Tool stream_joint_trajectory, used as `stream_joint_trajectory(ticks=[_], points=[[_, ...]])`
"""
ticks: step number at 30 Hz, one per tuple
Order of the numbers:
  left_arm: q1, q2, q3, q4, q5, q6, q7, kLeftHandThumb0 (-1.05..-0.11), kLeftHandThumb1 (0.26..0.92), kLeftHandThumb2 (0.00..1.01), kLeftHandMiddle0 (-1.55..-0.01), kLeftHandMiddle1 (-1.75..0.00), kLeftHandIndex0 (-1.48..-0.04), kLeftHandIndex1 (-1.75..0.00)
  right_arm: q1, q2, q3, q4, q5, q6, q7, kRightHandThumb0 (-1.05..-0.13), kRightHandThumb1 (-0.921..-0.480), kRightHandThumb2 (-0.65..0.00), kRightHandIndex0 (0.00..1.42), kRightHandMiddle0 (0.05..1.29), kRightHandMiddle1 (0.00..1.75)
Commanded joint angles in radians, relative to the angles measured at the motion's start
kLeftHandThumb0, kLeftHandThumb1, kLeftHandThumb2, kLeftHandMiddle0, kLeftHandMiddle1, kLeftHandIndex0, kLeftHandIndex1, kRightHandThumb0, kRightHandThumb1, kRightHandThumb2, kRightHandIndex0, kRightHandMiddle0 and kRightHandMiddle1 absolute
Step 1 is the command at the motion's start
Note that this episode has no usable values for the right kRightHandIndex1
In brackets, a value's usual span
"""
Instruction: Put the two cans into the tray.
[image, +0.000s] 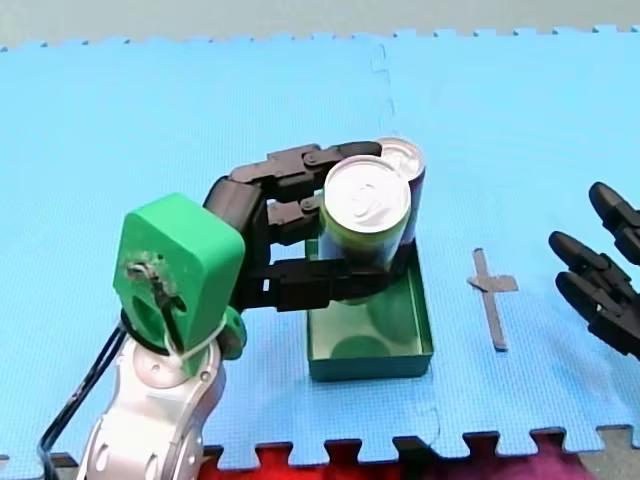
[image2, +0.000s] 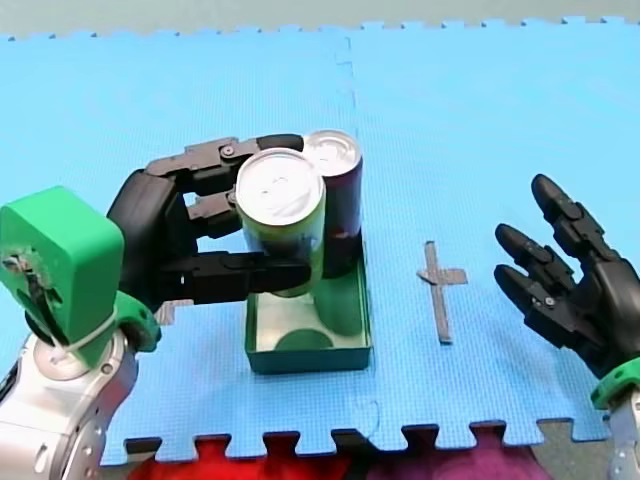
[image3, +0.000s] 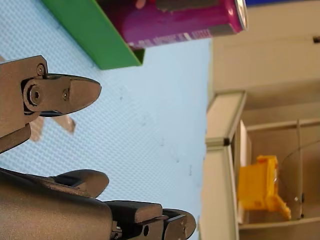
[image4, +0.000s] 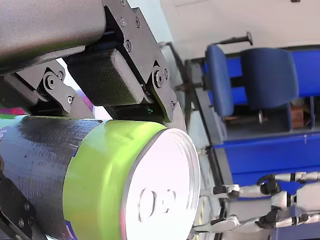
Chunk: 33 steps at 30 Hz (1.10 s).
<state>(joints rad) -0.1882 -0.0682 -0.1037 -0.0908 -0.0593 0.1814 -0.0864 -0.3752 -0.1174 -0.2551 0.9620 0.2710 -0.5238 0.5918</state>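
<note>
Blue foam mat (image2: 500, 100): interlocking tiles, covers the whole work surface.

Left hand (image2: 205, 235): comes in from the near left behind a green wrist mount (image2: 60, 260). It is closed around can 1, the lime-green can (image2: 283, 215), with 2 fingers (image2: 215, 155) across the far side and 1 finger on the near side. In the second wrist view a black finger pad (image4: 107, 77) presses on the can wall just under the rim.

Green tray (image2: 310, 360): rectangular and shallow, on the mat a little left of centre.

Right hand (image2: 560, 280): over the mat at the right edge, well apart from the tray, empty and uncurled.

Lime-green can: upright, silver top facing up, over the tray's middle. Its base is clear of the tray floor.

Can 2, the maroon can (image2: 340, 200): upright at the tray's far end, just behind the lime-green can and just beside the left fingertips. The first wrist view shows its magenta side against the tray wall (image3: 95, 35).

Grey tape cross (image2: 440, 290): flat on the mat, between the tray and the right hand.
</note>
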Motion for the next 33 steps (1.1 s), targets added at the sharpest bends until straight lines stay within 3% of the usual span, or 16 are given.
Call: stream_joint_trajectory(ticks=[1, 14, 25, 33], points=[[-0.008, -0.002, 0.005, 0.009, -0.006, -0.018, 0.0, -0.421, 0.753, 0.0, -1.48, 0.0, -1.31, 0.0, 0.003, -0.007, 0.0, -0.006, 0.001, -0.004, -0.001, -1.048, -0.921, -0.282, 0.31, 0.22, 0.0], [-0.014, -0.006, 0.012, 0.079, -0.012, -0.055, -0.013, -0.414, 0.752, 0.0, -1.47, 0.0, -1.3, 0.0, 0.006, -0.011, -0.002, -0.007, 0.005, -0.006, 0.012, -1.048, -0.921, -0.286, 0.31, 0.22, 0.0], [-0.049, 0.001, 0.042, 0.225, -0.014, -0.159, -0.034, -0.406, 0.754, 0.0, -1.46, 0.0, -1.29, 0.0, 0.004, -0.009, -0.001, -0.008, 0.004, -0.007, 0.015, -1.048, -0.921, -0.287, 0.31, 0.22, 0.0], [-0.058, 0.003, 0.048, 0.245, -0.011, -0.168, -0.038, -0.406, 0.756, 0.0, -1.46, 0.0, -1.29, 0.0, 0.001, -0.008, -0.001, -0.004, 0.004, -0.009, 0.015, -1.048, -0.921, -0.288, 0.31, 0.23, 0.0]])
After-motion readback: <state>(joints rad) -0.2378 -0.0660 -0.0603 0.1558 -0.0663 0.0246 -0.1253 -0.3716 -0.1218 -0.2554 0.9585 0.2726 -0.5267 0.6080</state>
